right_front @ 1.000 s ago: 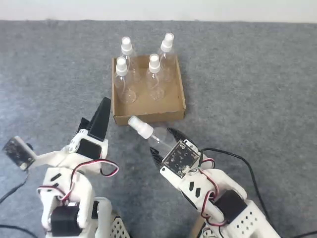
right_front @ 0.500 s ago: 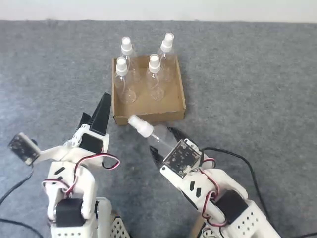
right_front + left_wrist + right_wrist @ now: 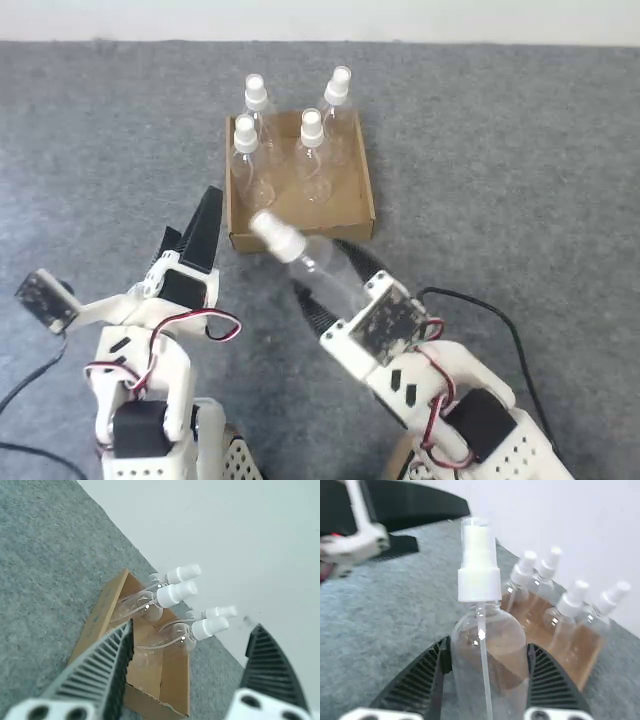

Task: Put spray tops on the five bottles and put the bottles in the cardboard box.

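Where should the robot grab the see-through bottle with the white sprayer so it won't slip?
Grab the wide round belly of the clear plastic bottle, one finger on each side, below the white spray top. The belly is broad and even, while the top is thin and might come loose. The right gripper holds it just there.

We hold our left gripper (image 3: 197, 225) with its jaws spread wide, nothing between them, its black fingers (image 3: 107, 665) pointing forward from a folded arm. Our right gripper (image 3: 489, 655) angles forward beside it, ribbed fingers (image 3: 417, 680) pressed on both sides of a bottle (image 3: 487, 640), wrist tilted.
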